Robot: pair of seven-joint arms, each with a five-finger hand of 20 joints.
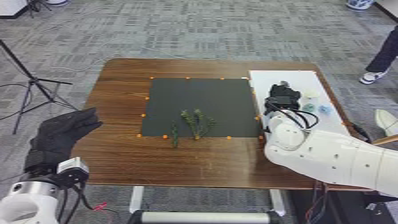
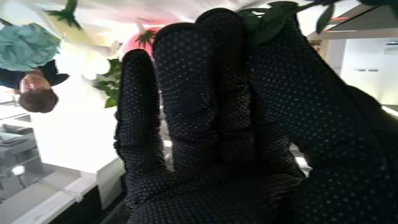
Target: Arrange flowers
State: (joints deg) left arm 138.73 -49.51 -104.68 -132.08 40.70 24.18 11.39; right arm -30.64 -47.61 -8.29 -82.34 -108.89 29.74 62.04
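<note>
Over the white board (image 1: 306, 80) at the table's right, the right hand (image 1: 282, 96) is among the flowers; a white flower (image 1: 311, 93) and a pale blue flower (image 1: 325, 109) lie beside it. In the right wrist view the right hand (image 2: 191, 95) has straight fingers, near green leaves (image 2: 266, 24), a pink flower (image 2: 145, 38), a white flower (image 2: 86, 62) and a teal flower (image 2: 27, 47). Green sprigs (image 1: 197, 123) lie on the dark mat's front part, with a thinner sprig (image 1: 174, 136) to their left. The left hand (image 1: 64, 132) is off the table's left edge.
The dark mat (image 1: 200, 95) has small orange markers round its edge on the brown table (image 1: 120, 100). A black tripod (image 1: 34, 77) stands on the floor at the left. Cables run by the right wrist.
</note>
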